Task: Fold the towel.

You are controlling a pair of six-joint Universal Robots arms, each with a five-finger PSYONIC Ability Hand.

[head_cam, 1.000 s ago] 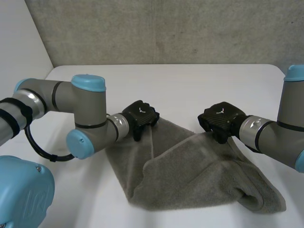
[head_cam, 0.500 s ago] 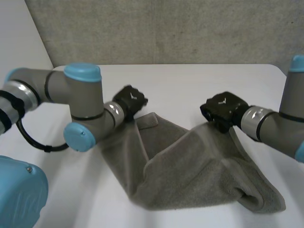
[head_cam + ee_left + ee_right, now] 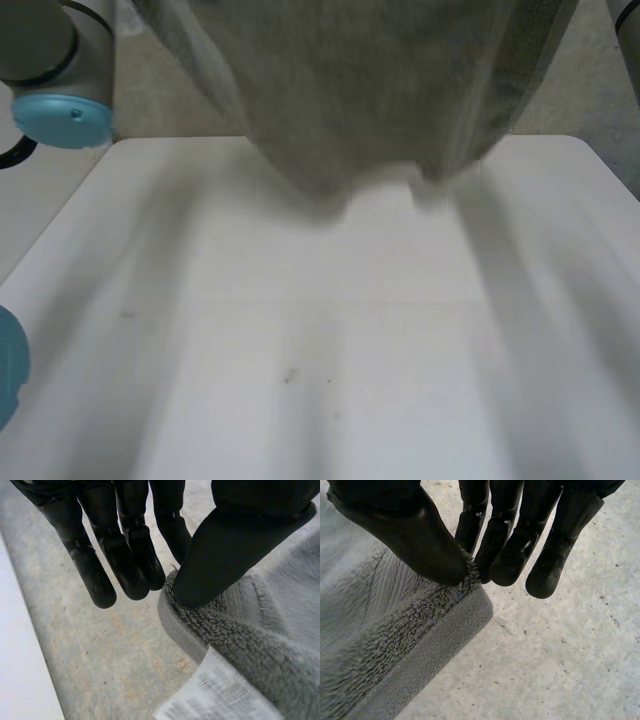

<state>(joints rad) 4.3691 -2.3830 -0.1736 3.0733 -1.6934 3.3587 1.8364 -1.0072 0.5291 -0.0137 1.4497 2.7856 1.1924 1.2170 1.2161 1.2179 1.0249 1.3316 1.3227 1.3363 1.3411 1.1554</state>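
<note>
Towel (image 3: 350, 90) hangs in the air over the white table (image 3: 300, 350), so I'd call this the lift-and-spread step. My left hand (image 3: 125, 555) pinches one corner between thumb and fingers, and my right hand (image 3: 510, 545) pinches another by the flat woven hem. It's thick, floppy grey terry. Next it wants laying flat without losing either pinch.
</note>
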